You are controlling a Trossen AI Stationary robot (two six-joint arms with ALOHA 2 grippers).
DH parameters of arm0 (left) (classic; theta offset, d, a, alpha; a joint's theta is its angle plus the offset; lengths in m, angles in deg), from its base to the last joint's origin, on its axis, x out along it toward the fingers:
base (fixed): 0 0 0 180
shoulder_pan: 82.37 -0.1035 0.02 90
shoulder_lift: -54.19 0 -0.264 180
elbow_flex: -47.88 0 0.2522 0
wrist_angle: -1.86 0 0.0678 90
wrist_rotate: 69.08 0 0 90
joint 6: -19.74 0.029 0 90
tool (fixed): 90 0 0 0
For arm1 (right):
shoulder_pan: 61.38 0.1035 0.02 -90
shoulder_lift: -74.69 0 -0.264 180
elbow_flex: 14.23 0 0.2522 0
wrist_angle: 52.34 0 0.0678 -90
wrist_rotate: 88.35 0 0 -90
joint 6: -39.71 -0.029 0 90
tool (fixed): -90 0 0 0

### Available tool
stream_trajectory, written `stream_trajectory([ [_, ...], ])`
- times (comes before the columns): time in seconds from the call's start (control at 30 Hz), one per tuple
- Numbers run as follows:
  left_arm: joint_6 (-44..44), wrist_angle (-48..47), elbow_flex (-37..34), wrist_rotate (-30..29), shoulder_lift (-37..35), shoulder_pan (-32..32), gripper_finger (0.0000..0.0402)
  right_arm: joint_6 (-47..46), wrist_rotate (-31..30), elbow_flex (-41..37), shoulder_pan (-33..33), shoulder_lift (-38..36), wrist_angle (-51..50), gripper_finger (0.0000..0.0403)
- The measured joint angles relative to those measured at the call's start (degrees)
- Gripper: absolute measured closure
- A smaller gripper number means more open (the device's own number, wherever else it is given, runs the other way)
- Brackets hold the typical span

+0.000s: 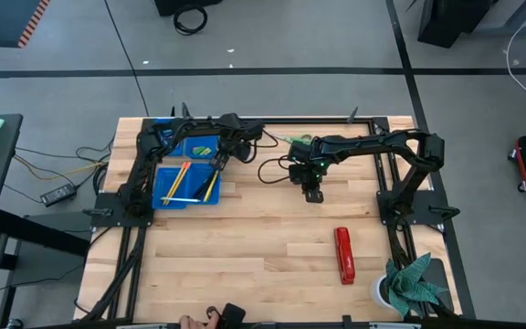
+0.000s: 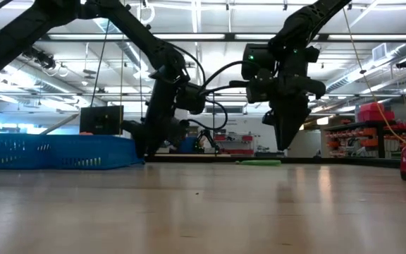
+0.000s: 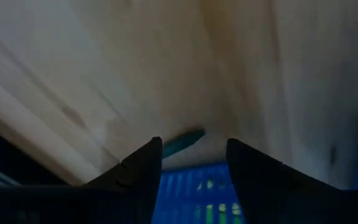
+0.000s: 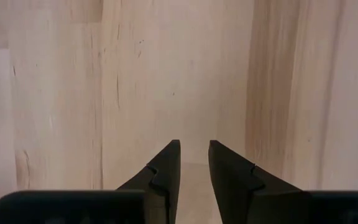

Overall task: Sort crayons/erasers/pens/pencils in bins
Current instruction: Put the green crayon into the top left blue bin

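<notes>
Pale wooden bench: left gripper, jaws parted and empty, hangs over the bright-blue plastic bins holding yellow and orange pencils; right gripper, jaws slightly apart, empty; next needs another item.

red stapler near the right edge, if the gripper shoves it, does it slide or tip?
Probably slides: the red stapler lies flat and lengthwise on the bare wooden table, so tipping looks unlikely. Pushed near one end, it may pivot rather than travel straight. Likely rigid and fairly heavy for its size.
</notes>
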Motion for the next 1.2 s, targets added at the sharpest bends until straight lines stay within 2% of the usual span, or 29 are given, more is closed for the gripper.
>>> stream_trajectory([
  [0.23, 0.92, 0.26, -0.02, -6.05, -0.02, -0.11, 0.0204, 0.10, 0.10, 0.01, 0.00, -0.02, -0.16, 0.0313],
  [0.8, 1.60, 2.13, 0.25, -8.74, 4.93, -0.48, 0.0201, 0.61, 0.13, 0.01, 0.00, -0.04, -0.12, 0.0313],
  [0.93, 1.57, 2.38, 0.19, -10.79, 5.07, -0.48, 0.0210, 0.61, 0.27, 0.01, 0.00, -0.04, -0.01, 0.0313],
  [1.2, 2.76, 2.55, 0.09, -11.01, 5.16, -0.24, 0.0241, 0.82, 0.28, 0.00, 0.00, -0.04, 0.07, 0.0313],
])
